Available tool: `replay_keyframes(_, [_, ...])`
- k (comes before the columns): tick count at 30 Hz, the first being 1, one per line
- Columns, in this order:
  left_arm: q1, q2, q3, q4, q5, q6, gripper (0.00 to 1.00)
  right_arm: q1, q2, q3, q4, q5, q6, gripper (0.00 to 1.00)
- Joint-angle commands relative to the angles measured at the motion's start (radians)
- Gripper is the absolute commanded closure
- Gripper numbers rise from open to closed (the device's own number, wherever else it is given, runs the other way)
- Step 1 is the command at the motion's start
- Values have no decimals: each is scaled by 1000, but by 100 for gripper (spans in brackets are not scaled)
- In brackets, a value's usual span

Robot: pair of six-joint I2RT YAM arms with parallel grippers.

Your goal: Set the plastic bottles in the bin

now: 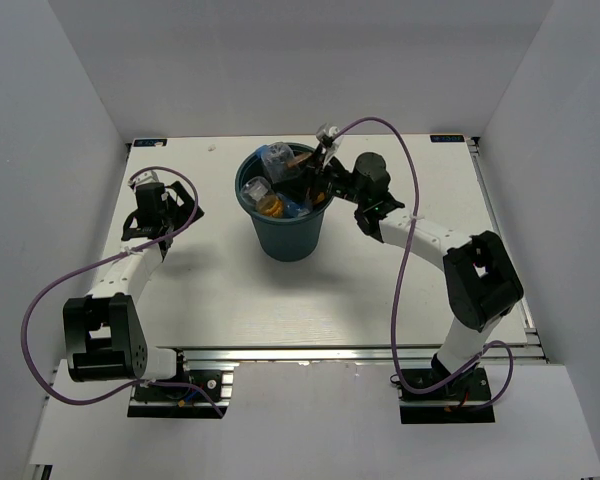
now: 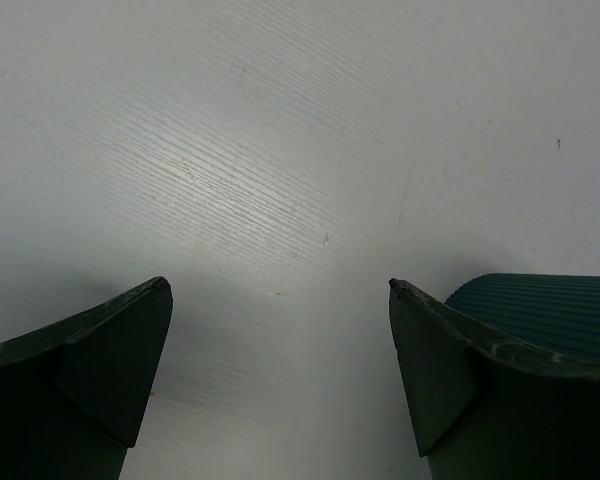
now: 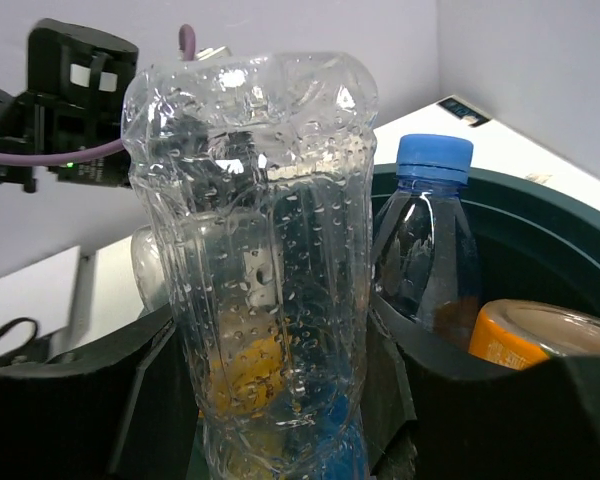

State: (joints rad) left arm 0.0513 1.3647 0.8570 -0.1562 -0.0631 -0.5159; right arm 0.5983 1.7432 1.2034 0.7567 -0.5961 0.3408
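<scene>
Right pincer (image 3: 276, 380) clenched on the clear unlabelled bottle (image 3: 260, 260), long axis upright between its fingers. Bin (image 1: 292, 238) just beside and below, mouth open, other bottles inside. Left pincer (image 2: 278, 292) released over the table, farther off.

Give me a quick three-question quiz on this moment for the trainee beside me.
1. True or false: the left gripper is shut on a bottle.
2. What does the right gripper hold? A) a glass jar B) a clear unlabelled bottle C) nothing
3. Fill in: the blue-capped bottle stands inside the ____.
Key: 1 false, its jaws are open and empty over the table; 2 B; 3 bin.
</scene>
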Motion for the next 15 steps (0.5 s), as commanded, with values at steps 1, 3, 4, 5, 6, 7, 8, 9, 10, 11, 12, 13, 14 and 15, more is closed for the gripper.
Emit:
replay_keyframes(1, [5,-39,-12,12,-1,-3,2,17,10,-14,-36,82,-126,53])
replay_keyframes(3, [5,-38,-10,14,-1,-3,2,18,4,-30,-36,91,-132,50])
replay_keyframes(4, [5,-36,-10,12,0,-3,2,18,1,-30,-36,91,-135,45])
replay_keyframes(5, [5,-35,-10,12,0,-3,2,18,-2,-30,-37,84,-138,40])
replay_keyframes(6, [5,-33,-9,11,0,-3,2,18,-13,-25,-39,84,-141,35])
replay_keyframes(7, [5,-35,-9,9,0,-3,2,18,-17,-19,-40,84,-144,27])
replay_keyframes(8, [7,-36,-10,10,0,-1,2,18,-22,-12,-48,82,-157,23])
replay_keyframes(9, [7,-36,-10,10,0,-1,2,18,-33,-1,-62,84,-160,22])
replay_keyframes(10, [5,-41,-10,10,0,-1,2,18,-39,24,-85,85,-164,21])
replay_keyframes(11, [5,-41,-10,10,-1,-1,2,18,-48,34,-92,91,-174,20])
replay_keyframes(12, [5,-44,-10,10,-1,-1,2,18,-53,44,-97,88,-181,20])
replay_keyframes(13, [7,-42,-10,10,0,-1,2,20,-57,62,-106,85,-187,18])
replay_keyframes(14, [7,-44,-10,12,2,-1,2,18,-66,73,-112,81,-192,18])
replay_keyframes(15, [5,-45,-10,11,2,-1,2,18,-71,82,-120,81,-194,17])
